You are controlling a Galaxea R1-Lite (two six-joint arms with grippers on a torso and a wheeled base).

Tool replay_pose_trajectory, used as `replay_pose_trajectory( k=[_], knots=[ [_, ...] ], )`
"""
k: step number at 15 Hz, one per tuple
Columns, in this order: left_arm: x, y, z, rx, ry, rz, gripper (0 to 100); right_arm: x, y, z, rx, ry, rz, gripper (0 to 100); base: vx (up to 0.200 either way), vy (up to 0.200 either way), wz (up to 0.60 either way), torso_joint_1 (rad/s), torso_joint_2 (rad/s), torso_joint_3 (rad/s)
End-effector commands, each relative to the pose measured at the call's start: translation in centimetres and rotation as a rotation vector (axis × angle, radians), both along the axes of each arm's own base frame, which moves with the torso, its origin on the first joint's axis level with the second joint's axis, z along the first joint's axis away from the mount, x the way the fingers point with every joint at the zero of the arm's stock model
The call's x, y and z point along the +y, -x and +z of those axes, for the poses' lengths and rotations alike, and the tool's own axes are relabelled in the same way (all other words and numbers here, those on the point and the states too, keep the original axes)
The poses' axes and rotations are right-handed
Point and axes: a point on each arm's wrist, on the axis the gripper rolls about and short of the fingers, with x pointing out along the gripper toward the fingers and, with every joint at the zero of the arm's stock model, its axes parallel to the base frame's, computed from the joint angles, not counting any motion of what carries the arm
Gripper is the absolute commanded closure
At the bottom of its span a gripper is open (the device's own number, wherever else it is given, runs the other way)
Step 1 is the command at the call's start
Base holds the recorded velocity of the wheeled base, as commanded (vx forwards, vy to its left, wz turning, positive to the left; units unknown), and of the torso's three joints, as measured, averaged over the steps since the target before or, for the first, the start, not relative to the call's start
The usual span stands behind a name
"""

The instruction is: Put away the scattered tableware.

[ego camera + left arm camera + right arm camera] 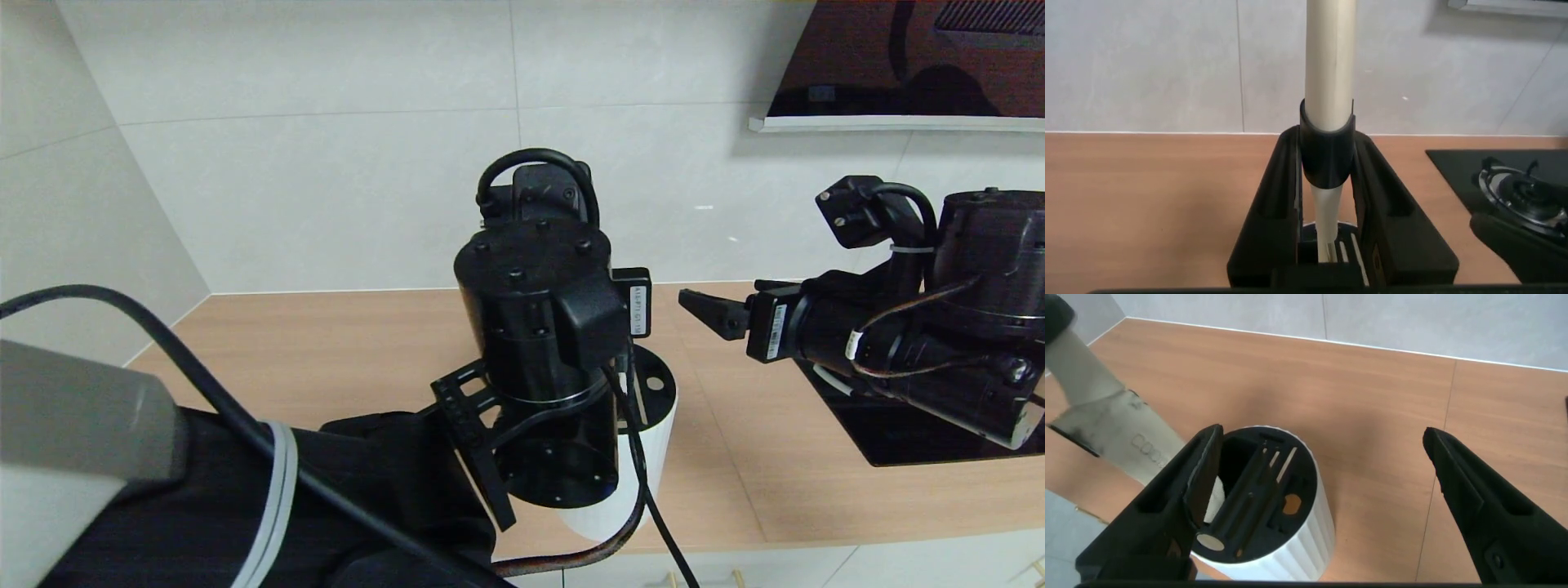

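- Left tool [1328,151]: closed on the utensil [1329,57], whose pale handle with a dark band stands upright between the fingers. This arm sits at 6 o'clock on the surface [326,343], wrist roughly level over the white holder [649,457].
- From the right wrist, the utensil's grey lower part slants toward the holder's mouth. We cannot tell whether its tip sits inside a slot of the dark divider.
- Right tool [1323,441]: spread wide, holding nothing, hanging above the surface at 2 o'clock from the holder.
- Cooktop [898,441]: at 3 o'clock from the holder.

We judge the step in hand to be stowing this utensil. Next, we think, the move calls for these things:
- lining the utensil up with a free slot
- lowering it straight
- loosening the fingers only once it is seated
- lifting clear without tipping the holder
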Motion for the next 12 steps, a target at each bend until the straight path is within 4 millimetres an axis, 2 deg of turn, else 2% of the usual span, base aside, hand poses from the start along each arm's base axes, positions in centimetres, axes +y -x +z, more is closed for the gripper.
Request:
replay_pose_trajectory(
  k=[1,12],
  knots=[
    [-0.4,-0.3,-1.2,0.019,-0.026,0.000,100,0.0,0.0,0.0,0.001,0.001,0.002,0,0.000,0.000,0.00,0.000,0.00,0.000],
    [-1.4,-0.6,-6.2,0.069,-0.099,-0.006,100,0.1,-0.1,-0.1,0.003,0.002,0.002,0,0.000,0.000,0.00,0.000,0.00,0.000]
  ],
)
